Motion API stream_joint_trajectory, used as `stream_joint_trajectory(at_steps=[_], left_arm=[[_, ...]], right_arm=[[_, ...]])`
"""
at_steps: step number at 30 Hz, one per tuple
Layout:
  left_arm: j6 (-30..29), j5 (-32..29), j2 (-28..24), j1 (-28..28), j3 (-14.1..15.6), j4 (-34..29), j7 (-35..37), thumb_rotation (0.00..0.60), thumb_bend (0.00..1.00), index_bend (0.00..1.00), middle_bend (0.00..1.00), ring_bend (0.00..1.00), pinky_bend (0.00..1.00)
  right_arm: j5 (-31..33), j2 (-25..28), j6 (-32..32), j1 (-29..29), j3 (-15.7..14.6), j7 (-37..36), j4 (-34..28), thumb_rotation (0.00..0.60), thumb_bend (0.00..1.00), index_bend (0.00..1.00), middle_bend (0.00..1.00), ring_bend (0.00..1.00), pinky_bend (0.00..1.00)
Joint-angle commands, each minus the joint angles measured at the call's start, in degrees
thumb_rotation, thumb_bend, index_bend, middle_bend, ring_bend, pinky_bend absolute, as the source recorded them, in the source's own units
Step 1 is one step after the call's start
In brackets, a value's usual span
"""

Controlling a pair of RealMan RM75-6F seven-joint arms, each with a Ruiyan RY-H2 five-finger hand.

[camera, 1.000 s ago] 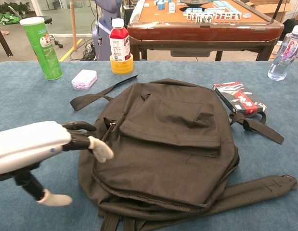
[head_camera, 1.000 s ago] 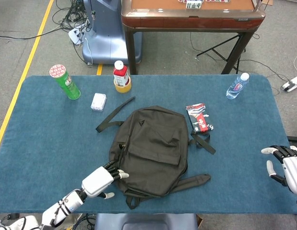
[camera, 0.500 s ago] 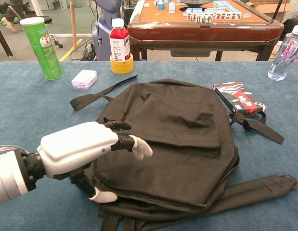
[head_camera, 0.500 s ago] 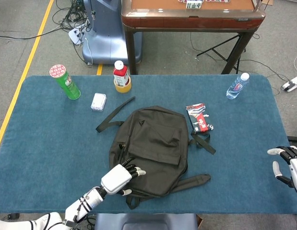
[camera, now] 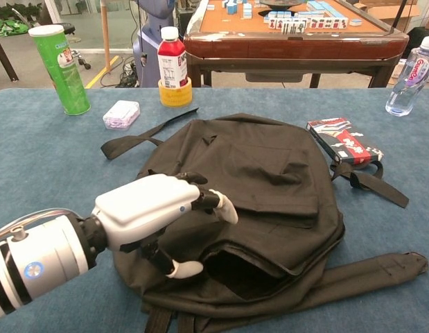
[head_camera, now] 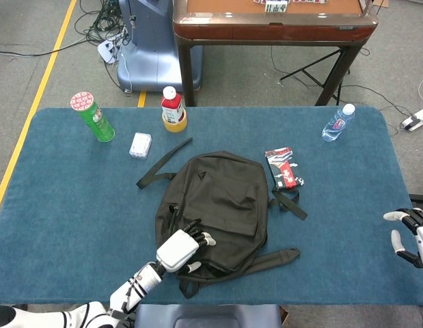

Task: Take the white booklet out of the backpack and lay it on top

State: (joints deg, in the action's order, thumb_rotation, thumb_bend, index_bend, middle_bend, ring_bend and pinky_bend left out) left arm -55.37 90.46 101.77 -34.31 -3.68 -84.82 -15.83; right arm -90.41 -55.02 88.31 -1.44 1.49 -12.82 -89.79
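Observation:
The black backpack (head_camera: 225, 198) lies flat in the middle of the blue table (head_camera: 74, 205). My left hand (head_camera: 180, 247) is at its near left edge. In the chest view the left hand (camera: 155, 208) has its fingers over the top layer of the backpack (camera: 269, 166) and its thumb under it. It holds that fabric lifted, so a dark opening (camera: 235, 274) gapes at the near edge. No white booklet shows in either view. My right hand (head_camera: 413, 236) hangs at the table's right edge, fingers apart and holding nothing.
A green can (head_camera: 93, 117), a white-capped red bottle (head_camera: 173, 108) and a small white box (head_camera: 140, 145) stand at the back left. A red-and-black card box (head_camera: 283, 167) lies by the bag's right strap. A water bottle (head_camera: 337, 123) stands back right.
My left hand moved right onto the backpack, took hold of its top layer and lifted it, opening a gap. My right hand drifted slightly toward the right edge.

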Motion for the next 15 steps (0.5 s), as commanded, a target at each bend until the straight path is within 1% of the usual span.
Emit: stream_joint_trajectory(at_steps=[1,3,7,9,12,15], left_arm=[[-0.57,-0.51,0.61,-0.19,-0.13,0.72,0.29,0.600,0.61,0.53,0.33,0.30,0.05],[-0.87,-1.32,1.09,-0.09,-0.29,0.87,0.89,0.600,0.69,0.61,0.38,0.34,0.05],[-1.10,-4.51,1.89,0.01,-1.80,-0.20,2.83,0.600,0.79,0.71,0.43,0.37,0.05],[-1.31,-5.88,2.07,-0.17,-2.98,-0.98,3.12,0.600,0.80,0.73,0.44,0.38,0.05],[-2.14,-8.31,2.57,-0.68,-5.72,-2.41,2.64,0.600,0.80,0.73,0.44,0.38,0.05],[-2.13,-11.90,3.19,-1.83,-8.96,-3.98,0.77,0.600,0.81,0.73,0.44,0.38,0.06]], right_arm=[[-0.05,-0.02,-0.06,-0.04,0.00,-0.06,0.05,0.600,0.51,0.37,0.36,0.30,0.39],[-0.17,-0.02,-0.15,-0.12,-0.03,-0.08,0.03,0.600,0.51,0.37,0.36,0.30,0.39],[-1.49,0.21,-0.32,-0.56,-0.34,0.01,-0.24,0.600,0.51,0.38,0.36,0.30,0.39],[-2.56,0.53,-0.69,-0.97,-0.68,0.11,-0.68,0.600,0.51,0.37,0.36,0.30,0.39],[-5.86,1.63,-2.49,-2.28,-2.16,-1.00,-2.21,0.600,0.51,0.37,0.36,0.30,0.39],[-10.49,2.69,-5.21,-4.51,-4.01,-1.86,-4.11,0.600,0.51,0.37,0.36,0.30,0.39]])
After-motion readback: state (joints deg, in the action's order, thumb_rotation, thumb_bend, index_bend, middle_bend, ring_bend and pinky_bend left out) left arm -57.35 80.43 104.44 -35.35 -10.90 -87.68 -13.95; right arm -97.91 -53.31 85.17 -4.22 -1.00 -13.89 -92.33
